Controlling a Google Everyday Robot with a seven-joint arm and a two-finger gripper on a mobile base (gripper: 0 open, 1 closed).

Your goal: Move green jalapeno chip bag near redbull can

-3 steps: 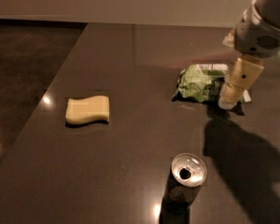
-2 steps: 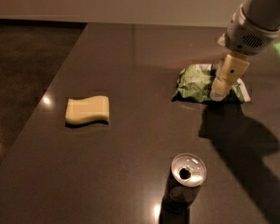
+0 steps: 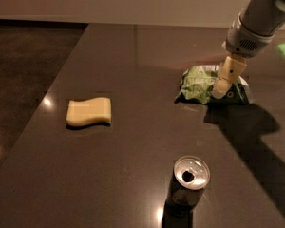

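The green jalapeno chip bag (image 3: 195,83) lies crinkled on the dark table at the right, beyond the can. The redbull can (image 3: 190,183) stands upright near the front edge, its silver top and pull-tab hole facing up. My gripper (image 3: 220,90) reaches down from the upper right and sits over the right part of the bag, covering some of it. The bag and the can are well apart, with bare table between them.
A pale yellow wavy sponge (image 3: 89,112) lies on the left part of the dark table (image 3: 133,61). The table's left edge runs diagonally, with dark floor (image 3: 23,56) beyond it. The arm's shadow falls across the right front.
My gripper has moved left, from the bag's right edge to over the bag. The bag, can and sponge have not moved.
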